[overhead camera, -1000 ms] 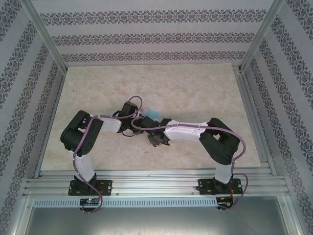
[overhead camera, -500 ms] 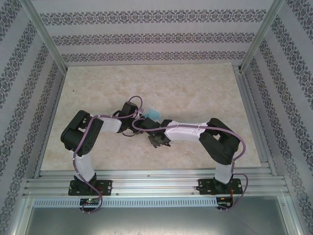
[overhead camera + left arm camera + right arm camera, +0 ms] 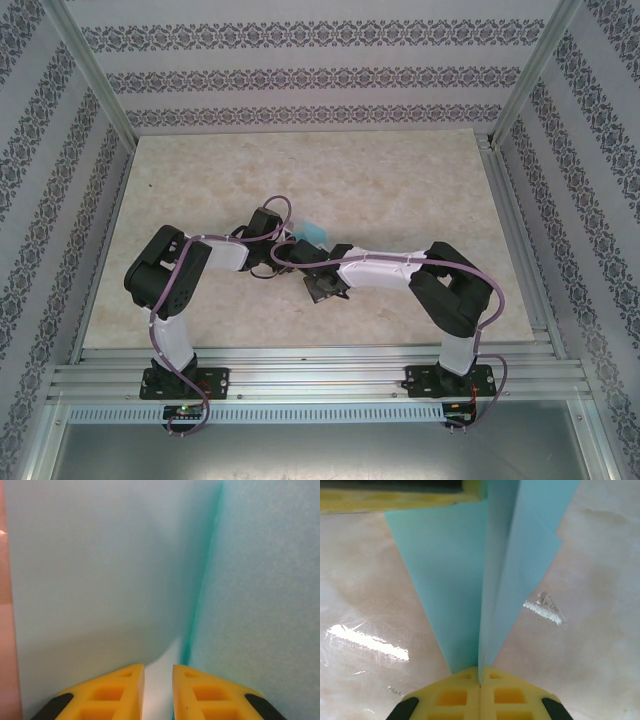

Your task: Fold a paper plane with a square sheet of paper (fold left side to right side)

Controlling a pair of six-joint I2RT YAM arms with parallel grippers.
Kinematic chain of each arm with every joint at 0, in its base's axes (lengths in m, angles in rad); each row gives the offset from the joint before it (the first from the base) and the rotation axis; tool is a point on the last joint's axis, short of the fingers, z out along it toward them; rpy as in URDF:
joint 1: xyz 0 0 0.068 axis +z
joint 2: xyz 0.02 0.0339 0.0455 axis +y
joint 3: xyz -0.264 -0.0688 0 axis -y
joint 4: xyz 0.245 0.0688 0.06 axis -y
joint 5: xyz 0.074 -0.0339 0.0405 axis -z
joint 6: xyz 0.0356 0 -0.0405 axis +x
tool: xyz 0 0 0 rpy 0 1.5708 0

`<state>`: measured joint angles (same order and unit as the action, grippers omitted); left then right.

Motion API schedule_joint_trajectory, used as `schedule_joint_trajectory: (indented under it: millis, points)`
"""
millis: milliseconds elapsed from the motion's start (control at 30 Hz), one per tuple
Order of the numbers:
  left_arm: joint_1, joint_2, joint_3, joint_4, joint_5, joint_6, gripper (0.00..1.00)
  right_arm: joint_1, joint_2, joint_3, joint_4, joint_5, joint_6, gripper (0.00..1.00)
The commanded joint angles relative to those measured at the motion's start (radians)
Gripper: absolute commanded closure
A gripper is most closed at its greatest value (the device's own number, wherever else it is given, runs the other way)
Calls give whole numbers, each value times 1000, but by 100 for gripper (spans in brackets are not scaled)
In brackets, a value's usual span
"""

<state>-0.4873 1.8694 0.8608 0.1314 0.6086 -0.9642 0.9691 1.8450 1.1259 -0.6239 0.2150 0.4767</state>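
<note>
The turquoise sheet of paper [image 3: 450, 570] is folded into a narrow pointed paper plane shape, with one flap standing up along the middle crease. My right gripper [image 3: 480, 671] is shut on its pointed end, just above the table. My left gripper [image 3: 158, 667] faces the paper [image 3: 100, 570] from very close, its yellow jaws a narrow gap apart, beside a raised fold edge. One left finger [image 3: 395, 497] lies across the wide end of the paper. From above, a corner of the paper [image 3: 313, 229] pokes out between the two wrists at mid-table.
The marble-patterned table [image 3: 400, 190] spreads around the arms. Patterned walls and metal frame posts [image 3: 95, 75] enclose it. A torn scrap of clear tape [image 3: 545, 610] sticks to the table right of the paper, and another tape piece [image 3: 367, 642] lies on the left.
My right gripper has closed on the pointed end of the paper. Both arms have stayed almost in place, and the left jaws keep the same gap.
</note>
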Motion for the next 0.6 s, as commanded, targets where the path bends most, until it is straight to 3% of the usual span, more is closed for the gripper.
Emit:
schedule_joint_trajectory:
  millis: [0,100,267,567]
  points:
    - [-10,47,0,-49,-58,1,77,16,-12,-14,27,-14,3,100]
    - [-10,47,-1,-47,-58,-1,77,16,-13,-15,29,-17,0,100]
    - [-11,46,-3,-45,-58,-2,77,-7,-55,-17,39,-44,-1,83]
    - [-11,47,-7,-42,-57,-3,77,-77,-80,-10,91,-108,-11,77]
